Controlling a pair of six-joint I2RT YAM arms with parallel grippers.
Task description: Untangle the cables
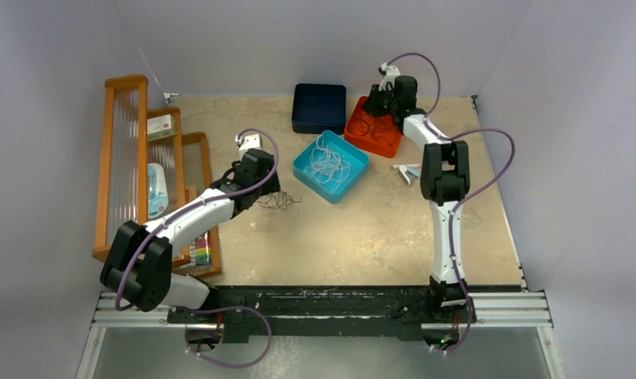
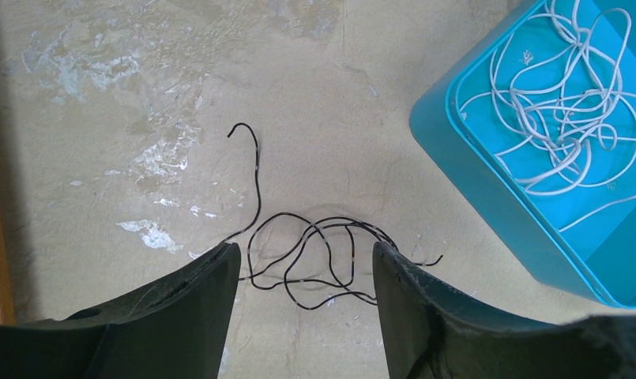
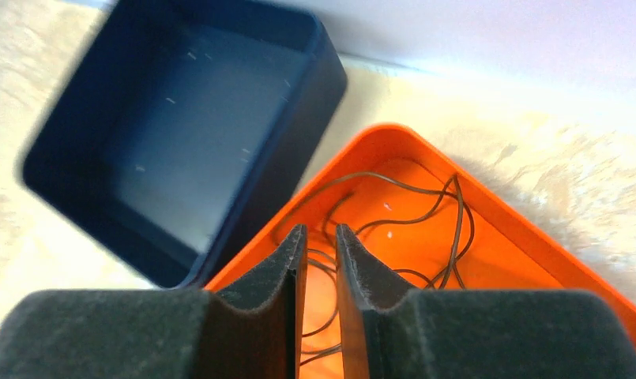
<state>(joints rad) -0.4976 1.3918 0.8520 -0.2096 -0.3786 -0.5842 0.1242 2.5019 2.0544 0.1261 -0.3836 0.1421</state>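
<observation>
A loose tangle of thin black cable (image 2: pixel 258 181) lies on the bare tabletop, seen from above as a small dark knot (image 1: pixel 280 200). My left gripper (image 2: pixel 305 249) hangs just over it, open, with the loops between and beyond its fingers and nothing held; in the top view the left gripper (image 1: pixel 269 188) is left of centre. White cables (image 2: pixel 551 110) are piled in a teal tray (image 2: pixel 488 205). Dark brown cables (image 3: pixel 457 213) lie in an orange tray (image 3: pixel 536 237). My right gripper (image 3: pixel 321 229) hovers over that tray, its jaws a narrow gap apart and clamping nothing.
A navy box (image 1: pixel 318 108) stands at the back, next to the orange tray (image 1: pixel 370 146) and behind the teal tray (image 1: pixel 313 184). A small white clip-like item (image 1: pixel 409 171) lies near the right arm. A wooden rack (image 1: pixel 125 158) with packets lines the left edge.
</observation>
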